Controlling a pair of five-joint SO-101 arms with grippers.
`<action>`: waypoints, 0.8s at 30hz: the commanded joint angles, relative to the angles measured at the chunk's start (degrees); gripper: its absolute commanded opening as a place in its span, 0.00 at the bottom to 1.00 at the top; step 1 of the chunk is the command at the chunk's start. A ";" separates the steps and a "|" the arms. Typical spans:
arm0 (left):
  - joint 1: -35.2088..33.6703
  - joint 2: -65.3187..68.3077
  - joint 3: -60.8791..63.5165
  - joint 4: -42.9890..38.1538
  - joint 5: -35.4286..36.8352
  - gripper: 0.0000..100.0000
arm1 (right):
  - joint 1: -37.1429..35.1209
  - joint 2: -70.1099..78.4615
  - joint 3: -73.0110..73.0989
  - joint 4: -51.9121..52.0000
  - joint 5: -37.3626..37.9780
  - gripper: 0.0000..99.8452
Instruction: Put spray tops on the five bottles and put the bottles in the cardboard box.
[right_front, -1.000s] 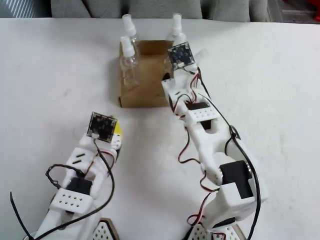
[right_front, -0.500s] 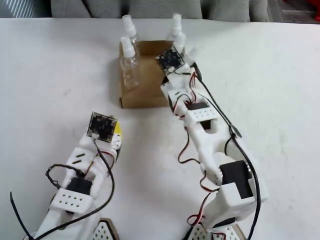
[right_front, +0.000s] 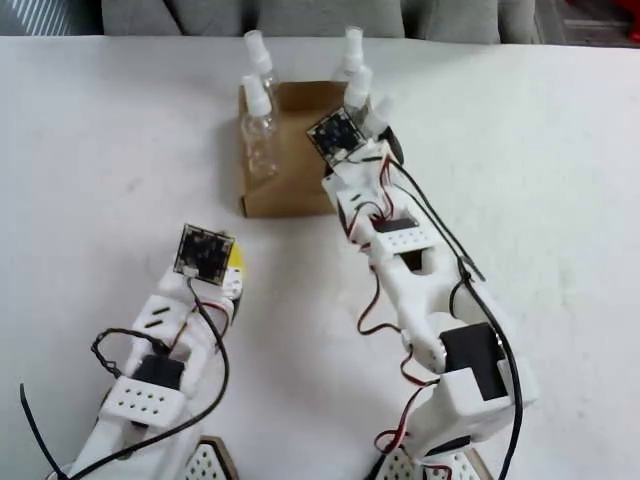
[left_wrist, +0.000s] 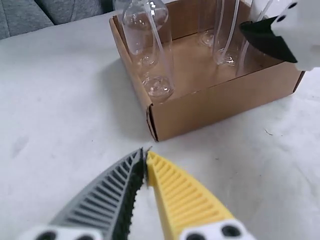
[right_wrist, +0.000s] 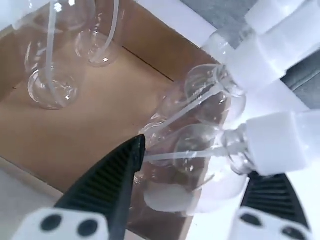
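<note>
Right end effector (right_wrist: 198, 165) pinching a tilted, capped bottle (right_wrist: 227, 145) at the cardboard box (right_front: 295, 175) edge, left end effector (left_wrist: 145, 161) pressed together above the table (right_front: 530, 140); releasing while tilted risks toppling neighbouring bottles (right_wrist: 215, 92).

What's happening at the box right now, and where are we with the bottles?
The right gripper has its jaws closed around a capped bottle, holding it tilted at the right side of the cardboard box. Standing inside the box are four other capped bottles. The left gripper sits with jaws shut above the table, short of the box, holding nothing. This looks like the last bottle, not yet released.
</note>
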 joint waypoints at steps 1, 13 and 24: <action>-0.48 -0.13 -0.53 -1.93 -0.53 0.02 | 2.15 -2.95 0.09 -1.10 1.76 0.27; -0.48 -0.13 -0.53 -1.93 -0.53 0.02 | 2.33 -3.03 0.18 -1.10 4.31 0.27; -0.48 -0.13 -0.53 -1.93 -0.53 0.02 | 2.59 -3.03 0.26 -1.10 6.42 0.27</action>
